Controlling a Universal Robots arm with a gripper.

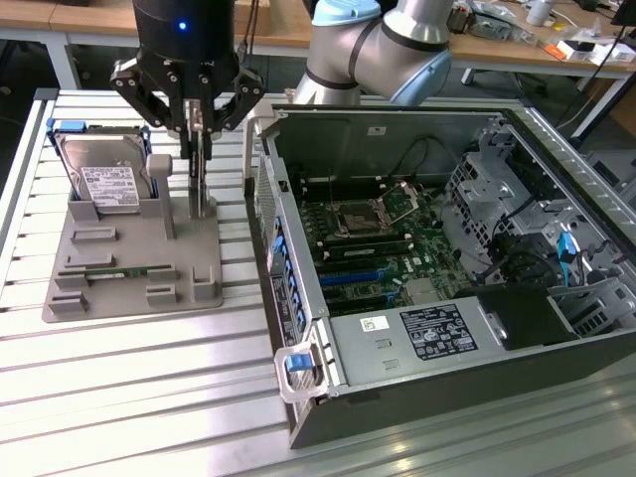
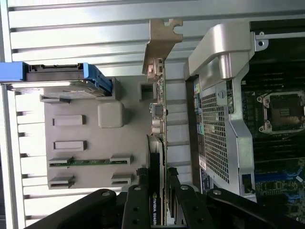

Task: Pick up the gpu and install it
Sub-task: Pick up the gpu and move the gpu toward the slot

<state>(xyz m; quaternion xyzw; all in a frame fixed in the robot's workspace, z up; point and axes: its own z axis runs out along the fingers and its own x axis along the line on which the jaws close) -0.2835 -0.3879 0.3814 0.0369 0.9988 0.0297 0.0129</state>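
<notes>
The gpu (image 1: 202,177) is a slim black card standing on edge over the grey holder (image 1: 129,253), its lower edge at the holder's upright posts. My gripper (image 1: 199,127) hangs straight above it, fingers closed against both faces of the card. In the wrist view the gpu (image 2: 159,124) runs edge-on away from my gripper (image 2: 157,210), with its silver bracket (image 2: 162,40) at the far end. One black finger (image 2: 138,207) presses on each side of the card. The open computer case (image 1: 447,397) lies to the exterior view's right, showing its motherboard (image 1: 378,238) and blue slots (image 1: 363,280).
A silver hard drive (image 1: 104,179) with a white label leans in the holder's rear slot, and a thin green memory stick (image 1: 104,270) lies in a front slot. The case's raised side wall (image 1: 268,199) stands close beside the gpu. A wooden bench with clutter runs behind.
</notes>
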